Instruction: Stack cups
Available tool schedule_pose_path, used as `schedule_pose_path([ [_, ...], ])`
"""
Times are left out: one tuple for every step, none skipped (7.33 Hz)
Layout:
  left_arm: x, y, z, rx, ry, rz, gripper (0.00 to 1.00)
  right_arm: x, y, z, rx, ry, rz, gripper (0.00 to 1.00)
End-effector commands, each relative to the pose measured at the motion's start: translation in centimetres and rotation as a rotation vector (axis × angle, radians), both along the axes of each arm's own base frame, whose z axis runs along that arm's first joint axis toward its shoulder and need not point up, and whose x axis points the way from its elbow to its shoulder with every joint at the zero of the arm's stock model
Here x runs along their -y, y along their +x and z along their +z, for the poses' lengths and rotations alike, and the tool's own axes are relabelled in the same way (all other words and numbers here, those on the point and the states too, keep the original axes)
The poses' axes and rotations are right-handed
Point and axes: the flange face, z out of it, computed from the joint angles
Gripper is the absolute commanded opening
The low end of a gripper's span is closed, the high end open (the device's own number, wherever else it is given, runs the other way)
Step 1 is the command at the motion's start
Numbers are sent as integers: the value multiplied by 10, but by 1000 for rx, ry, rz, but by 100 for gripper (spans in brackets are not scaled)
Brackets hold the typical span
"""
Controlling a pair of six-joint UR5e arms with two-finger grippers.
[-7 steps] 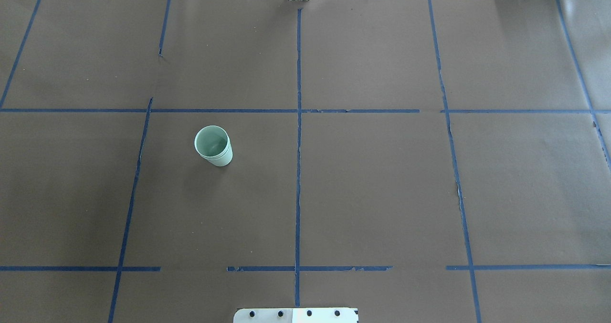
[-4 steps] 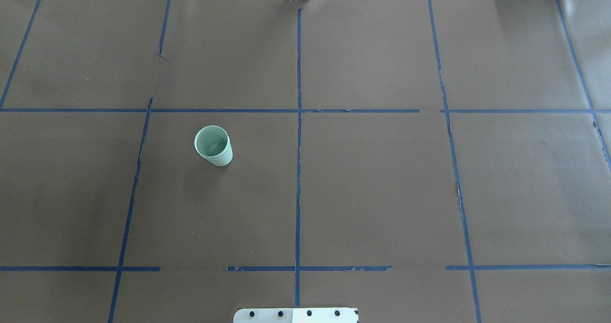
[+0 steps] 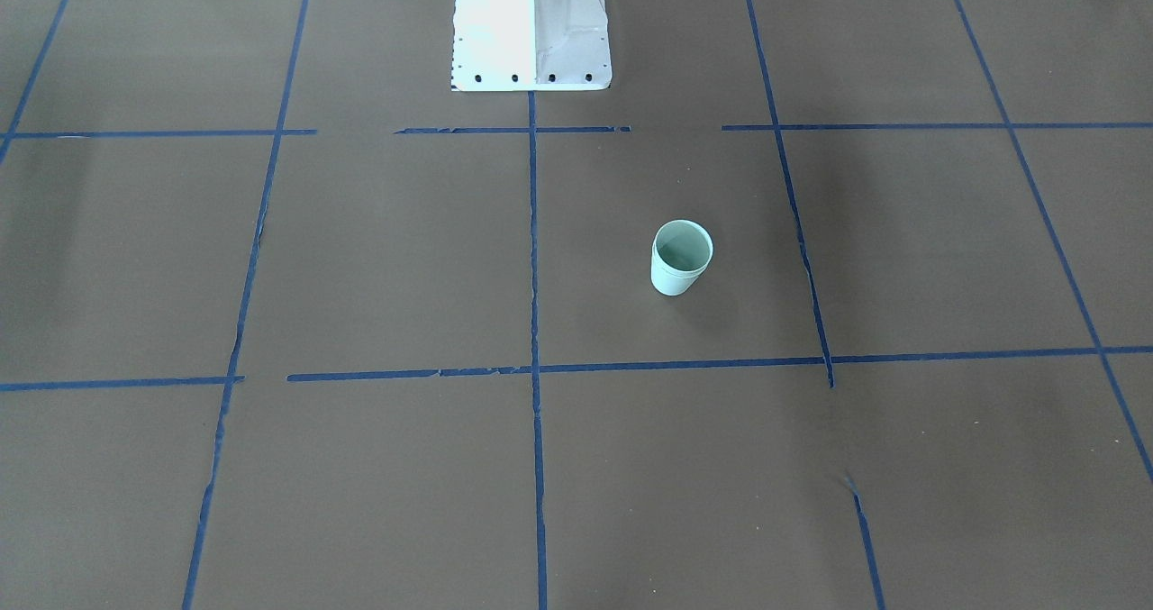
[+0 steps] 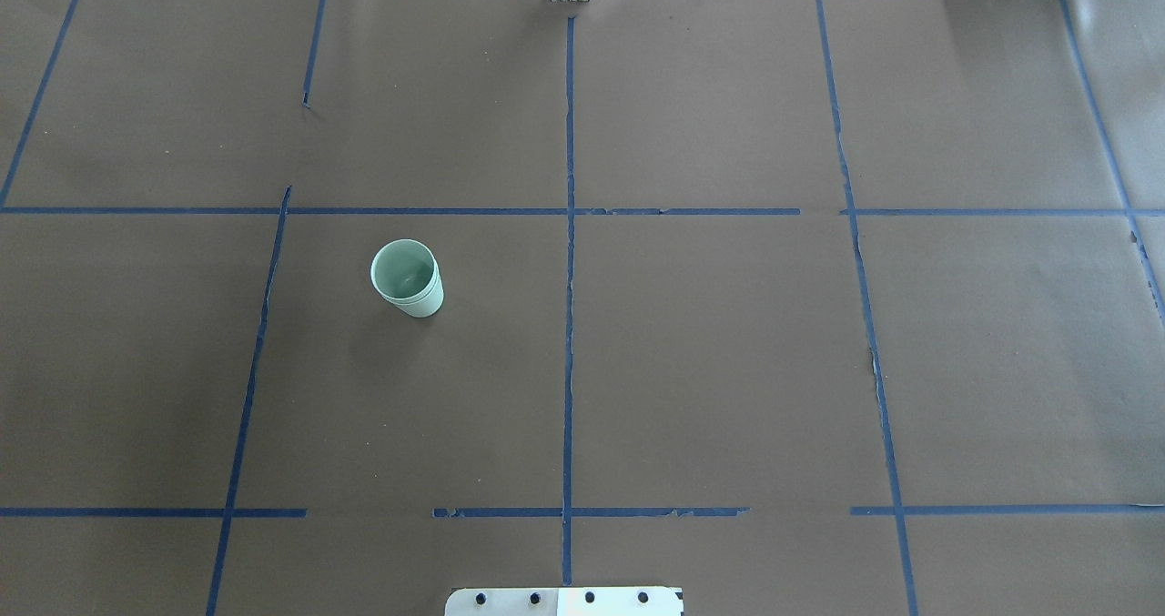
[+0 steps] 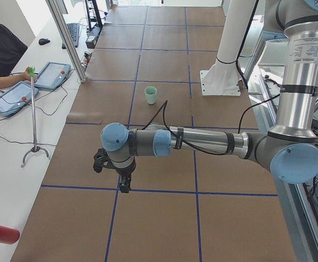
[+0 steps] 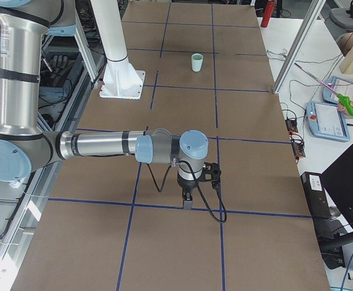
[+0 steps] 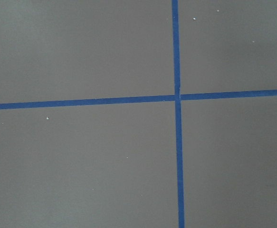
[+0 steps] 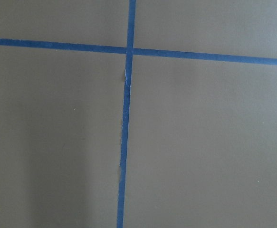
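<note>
I see one upright pale mint-green cup form (image 4: 407, 277) on the brown paper, left of the centre tape line. It also shows in the front view (image 3: 681, 257), the left side view (image 5: 150, 95) and the right side view (image 6: 197, 62). A faint line runs below its rim; I cannot tell whether two cups are nested there. No separate second cup is in view. My left gripper (image 5: 124, 184) points down over the table's left end, far from the cup. My right gripper (image 6: 188, 200) points down over the right end. I cannot tell whether either is open or shut.
The white robot pedestal (image 3: 531, 24) stands at the table's near edge (image 4: 564, 601). Blue tape lines (image 4: 569, 234) grid the brown paper. Operators with tablets (image 5: 11, 95) (image 6: 327, 118) sit beside the table. Both wrist views show only paper and tape crossings (image 7: 177, 97) (image 8: 128, 50).
</note>
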Motion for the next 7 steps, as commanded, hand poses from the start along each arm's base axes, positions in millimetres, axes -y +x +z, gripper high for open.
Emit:
schedule_pose_path([
  [2, 2, -2, -16, 4, 0, 100, 0, 0, 0, 0, 1, 0, 100],
  [2, 2, -1, -15, 3, 0, 100, 0, 0, 0, 0, -1, 0, 100],
  [2, 2, -1, -12, 3, 1, 100, 0, 0, 0, 0, -1, 0, 100],
  [1, 2, 1, -10, -2, 1, 100, 0, 0, 0, 0, 1, 0, 100],
  [0, 1, 2, -11, -4, 0, 100, 0, 0, 0, 0, -1, 0, 100],
  [-1, 2, 4, -9, -7, 1, 100, 0, 0, -1, 0, 1, 0, 100],
  [-1, 2, 6, -9, -10, 2, 100, 0, 0, -1, 0, 2, 0, 100],
])
